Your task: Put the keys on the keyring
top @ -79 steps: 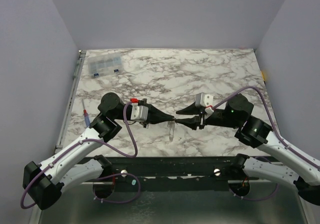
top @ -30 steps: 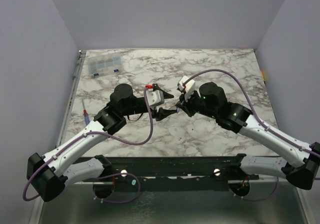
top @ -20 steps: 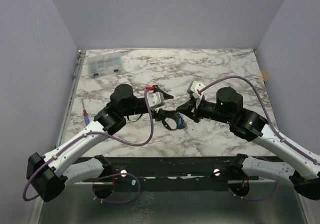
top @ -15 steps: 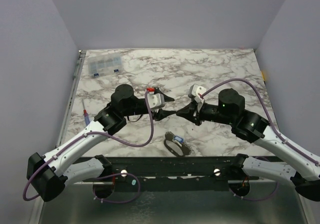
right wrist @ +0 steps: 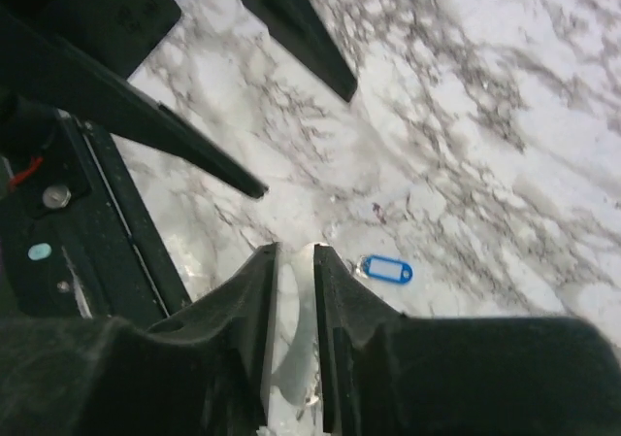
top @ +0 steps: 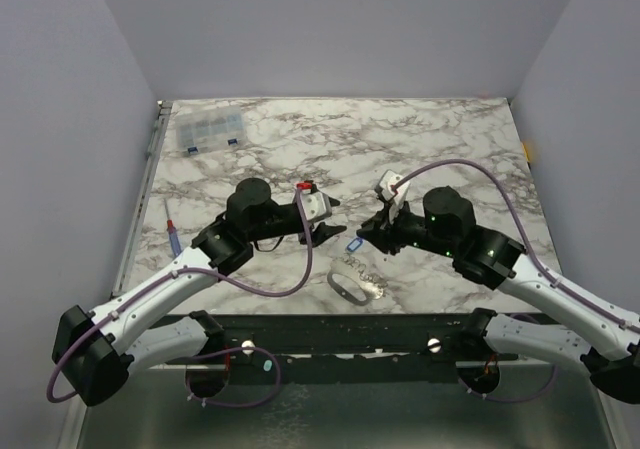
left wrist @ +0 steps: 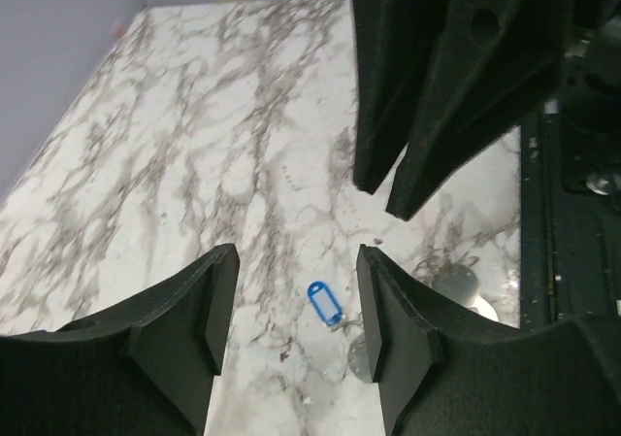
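Note:
The keyring's blue tag [top: 353, 244] lies flat on the marble between the two grippers, and appears again in the wrist views [left wrist: 326, 303] [right wrist: 387, 270]. A thin chain runs from it toward the front edge to a grey oval loop [top: 343, 283], with shiny pale metal, likely the keys [top: 372, 287], beside it. My left gripper [top: 342, 217] [left wrist: 296, 261] hangs open above the tag, holding nothing. My right gripper [top: 365, 229] [right wrist: 294, 253] faces it, jaws a narrow gap apart, with only table and a grey curved shape showing through.
A clear compartment box [top: 209, 130] sits at the back left. A blue-handled, red-tipped screwdriver [top: 173, 234] lies by the left table edge. The black front rail [top: 350, 329] runs just below the loop. The right gripper's fingers [left wrist: 408, 116] loom close in the left wrist view.
The keyring hung between the two grippers and has dropped onto the table. The right gripper's jaws closed and are now parting again. Both grippers stay close together above the tag.

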Controlling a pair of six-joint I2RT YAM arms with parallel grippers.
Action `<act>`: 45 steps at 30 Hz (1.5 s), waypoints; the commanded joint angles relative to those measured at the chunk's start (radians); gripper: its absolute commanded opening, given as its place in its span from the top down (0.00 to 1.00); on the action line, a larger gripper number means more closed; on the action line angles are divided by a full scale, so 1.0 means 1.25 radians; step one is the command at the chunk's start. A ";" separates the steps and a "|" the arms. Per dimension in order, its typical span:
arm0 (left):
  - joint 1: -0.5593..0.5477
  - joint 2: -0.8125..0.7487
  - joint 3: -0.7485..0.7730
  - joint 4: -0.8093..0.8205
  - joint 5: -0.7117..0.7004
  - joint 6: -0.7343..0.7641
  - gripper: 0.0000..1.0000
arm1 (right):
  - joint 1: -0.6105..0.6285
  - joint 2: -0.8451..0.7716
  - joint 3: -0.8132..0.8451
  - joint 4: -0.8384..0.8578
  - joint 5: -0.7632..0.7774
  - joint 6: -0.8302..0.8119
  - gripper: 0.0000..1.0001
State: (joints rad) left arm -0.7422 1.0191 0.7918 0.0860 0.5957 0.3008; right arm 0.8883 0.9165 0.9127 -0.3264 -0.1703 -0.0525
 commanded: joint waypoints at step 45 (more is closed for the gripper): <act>0.001 -0.099 -0.061 0.059 -0.609 0.048 0.40 | -0.034 0.751 0.167 -0.172 0.315 0.687 0.94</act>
State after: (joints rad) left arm -0.7418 0.9081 0.7273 0.1555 -0.1440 0.3500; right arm 0.8494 1.8088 1.1397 -0.5327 0.1627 0.8288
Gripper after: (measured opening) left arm 0.602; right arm 0.120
